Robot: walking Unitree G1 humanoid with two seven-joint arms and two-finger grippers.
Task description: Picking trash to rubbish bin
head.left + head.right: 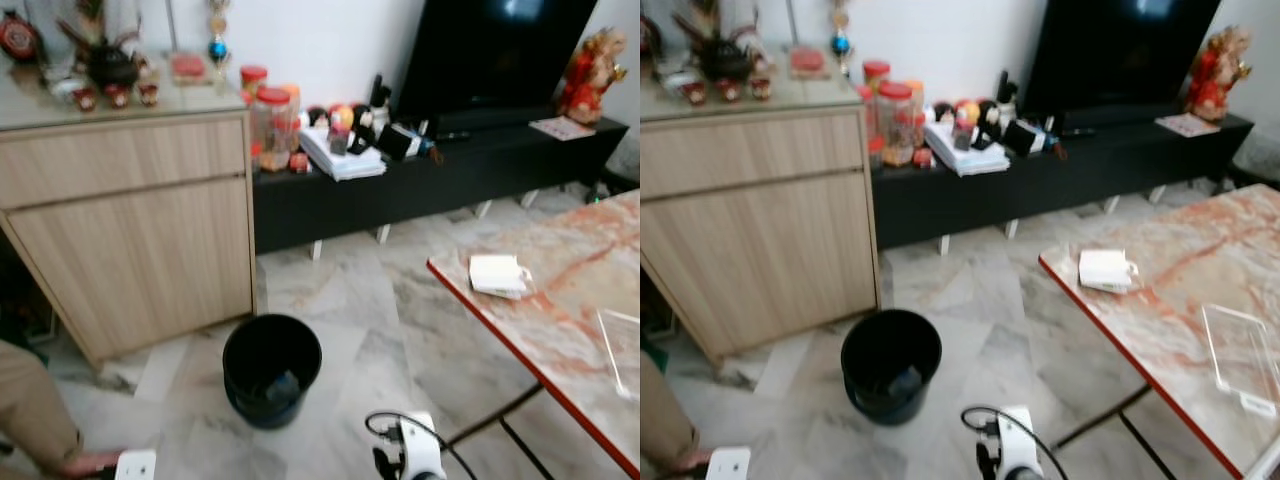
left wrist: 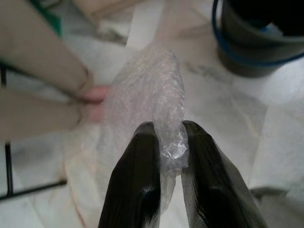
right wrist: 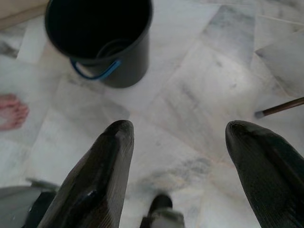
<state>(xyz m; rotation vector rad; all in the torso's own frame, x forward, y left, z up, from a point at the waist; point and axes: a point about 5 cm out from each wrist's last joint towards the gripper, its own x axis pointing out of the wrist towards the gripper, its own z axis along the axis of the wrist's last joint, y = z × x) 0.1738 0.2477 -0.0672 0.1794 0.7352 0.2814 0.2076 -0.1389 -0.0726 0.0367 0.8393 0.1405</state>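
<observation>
Left end effector (image 2: 170, 142) has its two black fingers pinched together on a strip of clear bubble wrap (image 2: 161, 95); the sheet runs forward from the fingertips and spreads over the pale marble floor (image 2: 280, 142); beyond the wrap on one side, a person's bare foot (image 2: 95, 102) and tan trouser leg (image 2: 38, 57) sit right against the sheet's far edge; ahead and off to the other side stands the black rubbish bin (image 2: 256, 47) with its blue handle, apart from the wrap.

Right end effector (image 3: 180, 142) hangs over the floor with its fingers spread wide apart, nothing between them; the same bin (image 3: 97, 40) stands just ahead of it, mouth open and upright; a bare foot (image 3: 12, 111) shows off to the side near the bin.

From the head, the bin (image 1: 271, 368) sits on the floor in front of a wooden cabinet (image 1: 130, 220); to the right a marble tabletop (image 1: 570, 290) with a red edge carries a white packet (image 1: 498, 275); a low black TV bench (image 1: 430, 175) runs along the wall behind.
</observation>
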